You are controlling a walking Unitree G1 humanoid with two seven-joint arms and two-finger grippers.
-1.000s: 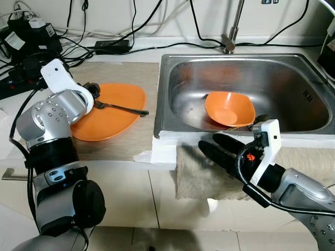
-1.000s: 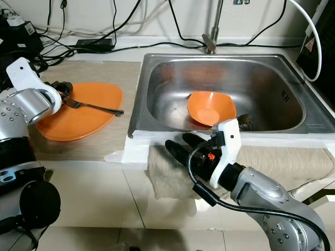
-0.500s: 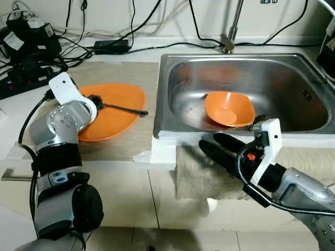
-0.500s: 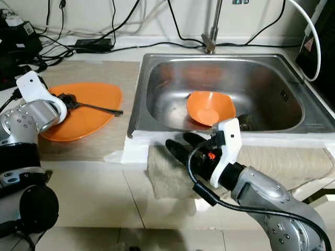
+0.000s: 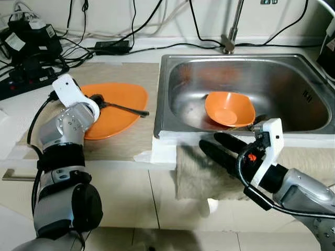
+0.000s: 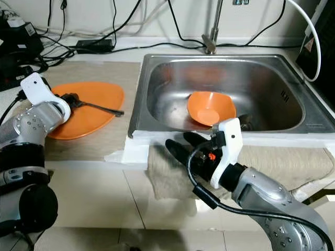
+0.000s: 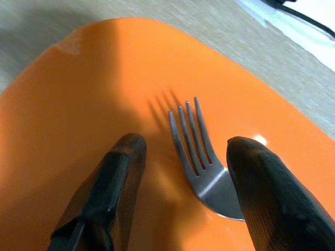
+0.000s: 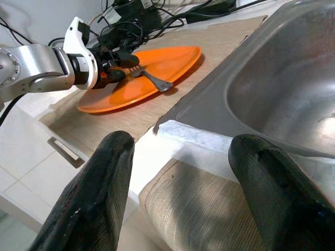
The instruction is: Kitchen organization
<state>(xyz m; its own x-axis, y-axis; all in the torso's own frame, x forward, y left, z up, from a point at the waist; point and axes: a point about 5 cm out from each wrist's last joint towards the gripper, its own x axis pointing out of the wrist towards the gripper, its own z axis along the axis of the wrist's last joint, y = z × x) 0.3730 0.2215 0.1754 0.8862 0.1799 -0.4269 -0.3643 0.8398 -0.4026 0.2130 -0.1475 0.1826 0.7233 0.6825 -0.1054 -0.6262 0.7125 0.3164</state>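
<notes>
An orange plate (image 5: 118, 119) lies on the mat left of the sink, with a metal fork (image 5: 124, 109) resting across it. My left gripper (image 5: 96, 99) is low over the plate's left part. In the left wrist view it is open (image 7: 186, 145), its fingers either side of the fork's (image 7: 201, 162) tines and not closed on them. An orange bowl (image 5: 229, 108) sits in the steel sink (image 5: 168, 89). Over the towel at the counter's front edge, my right gripper (image 5: 217, 147) hovers open and holds nothing (image 8: 180, 151).
A beige towel (image 5: 198, 180) hangs over the counter edge below the sink. The faucet (image 5: 231, 36) stands behind the basin. Black cables and power adapters (image 5: 31, 44) crowd the back left of the counter. A drain fitting sits next to the bowl.
My left wrist has dropped and shifted right, bringing the fingers lower around the fork's tined end on the plate. The right arm, bowl and fork have stayed put.
</notes>
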